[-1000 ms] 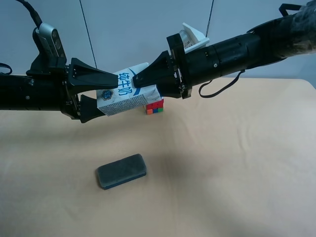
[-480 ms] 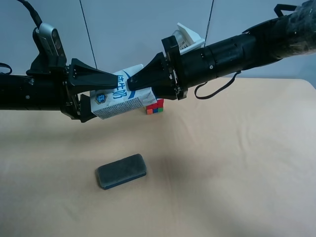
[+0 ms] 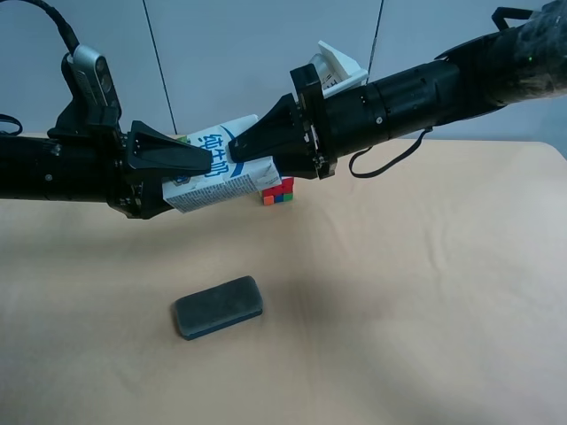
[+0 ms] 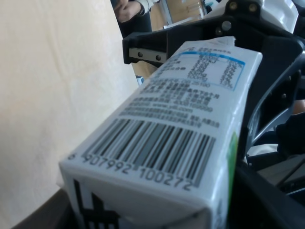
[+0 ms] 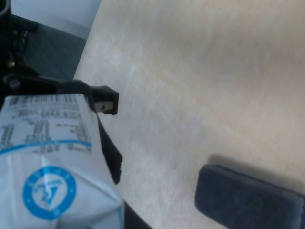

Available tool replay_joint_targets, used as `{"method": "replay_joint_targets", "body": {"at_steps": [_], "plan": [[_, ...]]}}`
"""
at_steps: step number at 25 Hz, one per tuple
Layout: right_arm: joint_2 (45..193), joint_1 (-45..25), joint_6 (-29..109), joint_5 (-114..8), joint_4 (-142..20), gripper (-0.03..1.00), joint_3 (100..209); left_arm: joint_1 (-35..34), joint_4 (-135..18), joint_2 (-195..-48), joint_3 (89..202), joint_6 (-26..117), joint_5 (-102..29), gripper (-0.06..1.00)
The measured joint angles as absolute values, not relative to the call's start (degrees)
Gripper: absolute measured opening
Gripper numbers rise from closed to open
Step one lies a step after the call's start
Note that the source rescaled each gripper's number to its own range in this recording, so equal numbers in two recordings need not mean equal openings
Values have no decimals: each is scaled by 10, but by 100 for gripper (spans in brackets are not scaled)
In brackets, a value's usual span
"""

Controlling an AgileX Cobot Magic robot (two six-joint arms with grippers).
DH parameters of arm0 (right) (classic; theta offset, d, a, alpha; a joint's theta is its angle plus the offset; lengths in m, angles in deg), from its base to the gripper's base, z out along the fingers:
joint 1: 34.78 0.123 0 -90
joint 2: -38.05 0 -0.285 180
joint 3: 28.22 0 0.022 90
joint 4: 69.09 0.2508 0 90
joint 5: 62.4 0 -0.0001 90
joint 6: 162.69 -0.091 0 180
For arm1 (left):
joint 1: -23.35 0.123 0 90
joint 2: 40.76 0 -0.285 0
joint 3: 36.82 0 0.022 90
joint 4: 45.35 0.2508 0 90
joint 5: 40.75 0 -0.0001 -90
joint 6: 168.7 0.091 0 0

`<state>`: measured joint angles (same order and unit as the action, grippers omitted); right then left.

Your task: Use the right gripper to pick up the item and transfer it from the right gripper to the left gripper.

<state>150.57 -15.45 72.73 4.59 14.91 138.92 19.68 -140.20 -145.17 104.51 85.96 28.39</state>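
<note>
The white-and-grey milk carton [image 3: 217, 177] with blue lettering hangs tilted in the air between both arms. The right gripper [image 3: 244, 159], on the arm with the white module, is shut on its gabled end. The left gripper [image 3: 190, 181], on the arm with the silver-grey camera, has its jaws closed around the carton's base end. In the left wrist view the carton [image 4: 167, 143] fills the frame, barcode side near, with a right gripper finger [image 4: 152, 47] at its far end. In the right wrist view the carton [image 5: 47, 162] sits close, with a left gripper finger [image 5: 102, 102] beside it.
A dark grey oblong eraser [image 3: 218, 306] lies on the tan table [image 3: 425, 283] below the carton; it also shows in the right wrist view [image 5: 248, 200]. A multicoloured puzzle cube [image 3: 278, 191] stands on the table behind the carton, partly hidden.
The right gripper carried the carton a little to the view's left, deeper between the left gripper's fingers. The left gripper's upper finger then came down onto the carton.
</note>
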Motion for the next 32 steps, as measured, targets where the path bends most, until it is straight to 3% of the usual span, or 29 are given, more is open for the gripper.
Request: {"method": "replay_joint_targets", "body": {"at_steps": [28, 30, 32], "plan": [[1506, -155, 713, 46, 148, 0, 1389, 197, -1400, -1452, 1045, 836, 287, 26], [1506, -155, 712, 46, 147, 5, 1389, 197, -1400, -1452, 1045, 835, 287, 25], [1506, -155, 711, 46, 146, 16, 1389, 197, -1400, -1452, 1045, 835, 289, 18]]}}
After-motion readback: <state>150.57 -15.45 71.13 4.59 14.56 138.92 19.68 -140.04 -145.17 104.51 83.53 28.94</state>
